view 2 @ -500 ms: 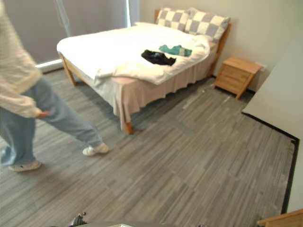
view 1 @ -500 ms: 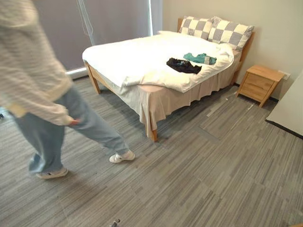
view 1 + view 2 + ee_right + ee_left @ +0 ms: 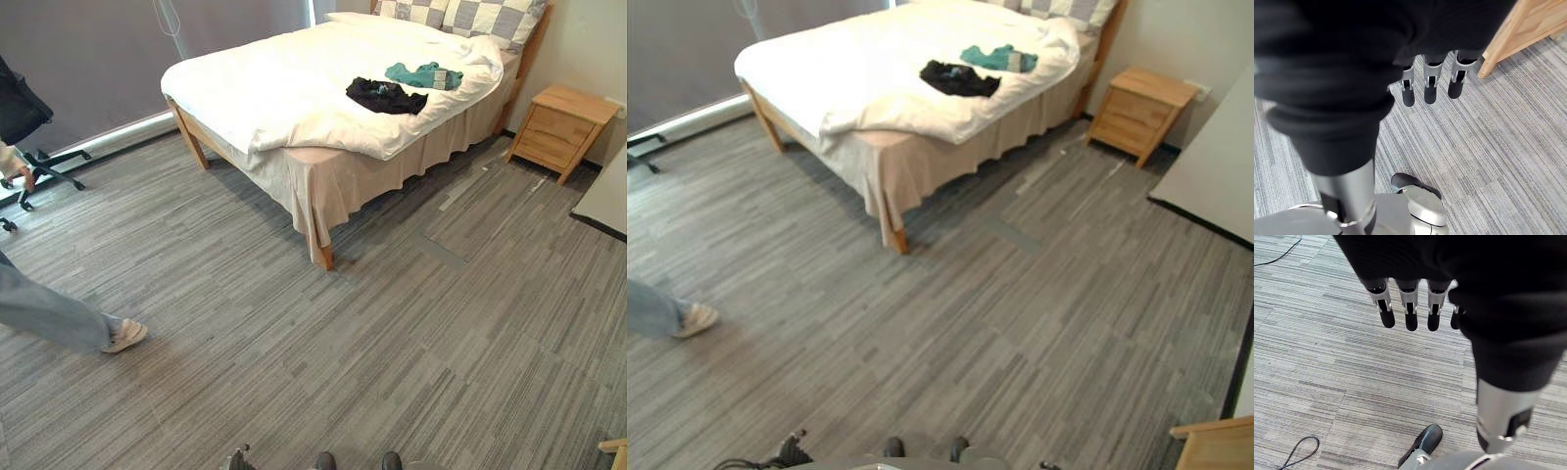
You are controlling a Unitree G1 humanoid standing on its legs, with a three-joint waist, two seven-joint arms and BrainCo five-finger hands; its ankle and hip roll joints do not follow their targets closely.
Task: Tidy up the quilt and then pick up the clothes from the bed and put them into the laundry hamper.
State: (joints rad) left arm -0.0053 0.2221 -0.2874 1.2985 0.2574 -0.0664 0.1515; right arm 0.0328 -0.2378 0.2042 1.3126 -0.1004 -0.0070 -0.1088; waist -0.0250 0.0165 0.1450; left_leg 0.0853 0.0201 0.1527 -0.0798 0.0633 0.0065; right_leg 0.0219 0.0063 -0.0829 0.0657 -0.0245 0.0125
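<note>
The bed (image 3: 313, 196) stands at about 12 o'clock in the head views, across a stretch of grey striped floor (image 3: 411, 333). Its white quilt (image 3: 284, 93) lies rumpled, bunched in a thick fold along the near edge. On the quilt, toward 1 o'clock, a black garment (image 3: 385, 95) lies just beside a teal garment (image 3: 423, 74) (the two look close to touching, the teal one nearer the checked pillows (image 3: 460, 13)). A wooden nightstand (image 3: 561, 130) sits at 2 o'clock beside the bed. At 9 o'clock a person's leg and shoe (image 3: 123, 335) reach in over the floor, with a black office chair (image 3: 24, 122) farther back at 10 o'clock. The left hand (image 3: 1415, 298) hangs over bare floor, fingers straight and holding nothing. The right hand (image 3: 1432, 76) does likewise, near a light wooden furniture leg (image 3: 1520, 32).
</note>
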